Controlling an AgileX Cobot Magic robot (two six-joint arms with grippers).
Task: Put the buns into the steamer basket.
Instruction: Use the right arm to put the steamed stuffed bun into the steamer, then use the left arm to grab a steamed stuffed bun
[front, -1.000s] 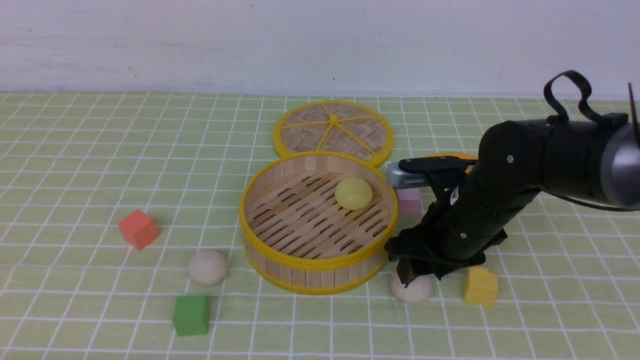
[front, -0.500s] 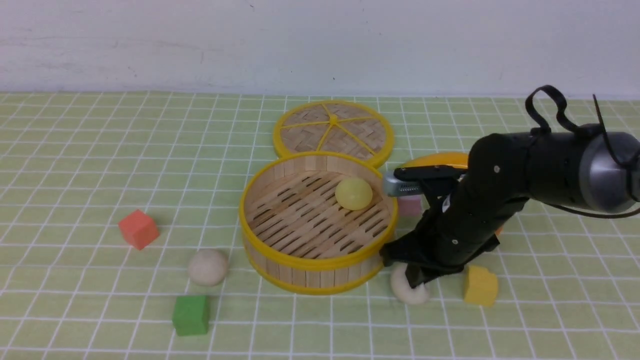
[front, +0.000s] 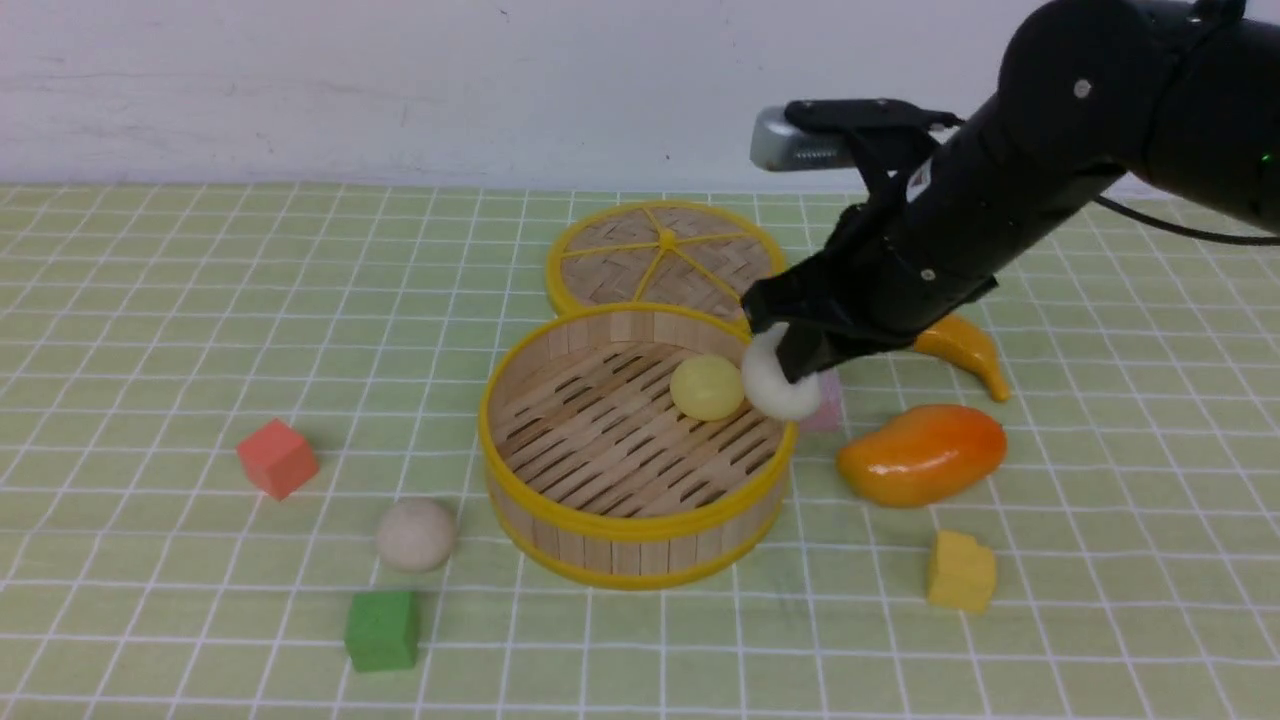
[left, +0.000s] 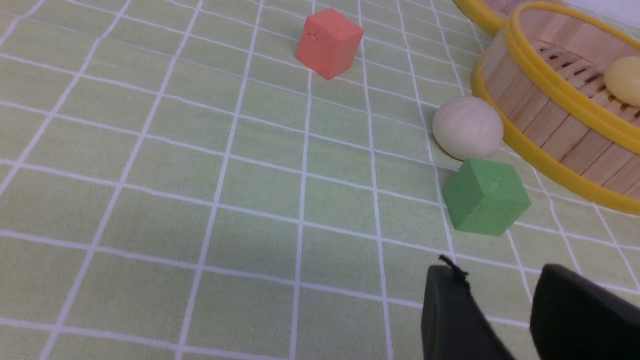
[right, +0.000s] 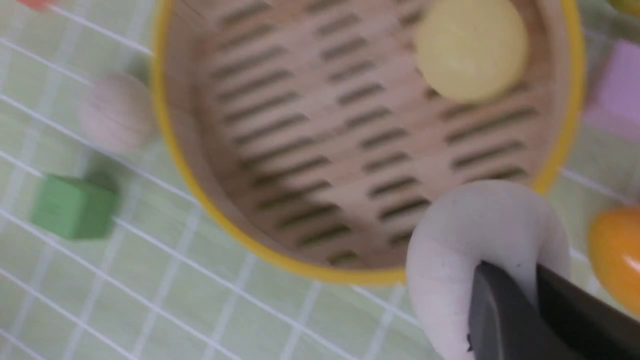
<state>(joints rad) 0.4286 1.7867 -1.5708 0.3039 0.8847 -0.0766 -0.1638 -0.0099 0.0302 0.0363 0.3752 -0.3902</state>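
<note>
My right gripper (front: 792, 366) is shut on an off-white bun (front: 778, 384) and holds it in the air over the right rim of the steamer basket (front: 630, 528). In the right wrist view the fingers (right: 500, 310) pinch that bun (right: 465, 240) above the basket rim (right: 325, 272). A pale yellow bun (front: 707, 387) lies inside the basket at the right. A beige bun (front: 416, 535) lies on the cloth left of the basket. My left gripper (left: 500, 305) is open and empty, low over the cloth near the green cube (left: 485, 196) and that bun (left: 467, 135).
The flat woven lid (front: 665, 255) lies behind the basket. A pink cube (front: 826, 412), an orange mango (front: 920, 455), a banana (front: 965, 350) and a yellow cube (front: 960, 572) lie right of the basket. A red cube (front: 277, 458) and the green cube (front: 381, 630) lie to its left.
My right gripper closed on the off-white bun at the basket's front right, lifted it and carried it up and back over the right rim. The mango and banana are now uncovered.
</note>
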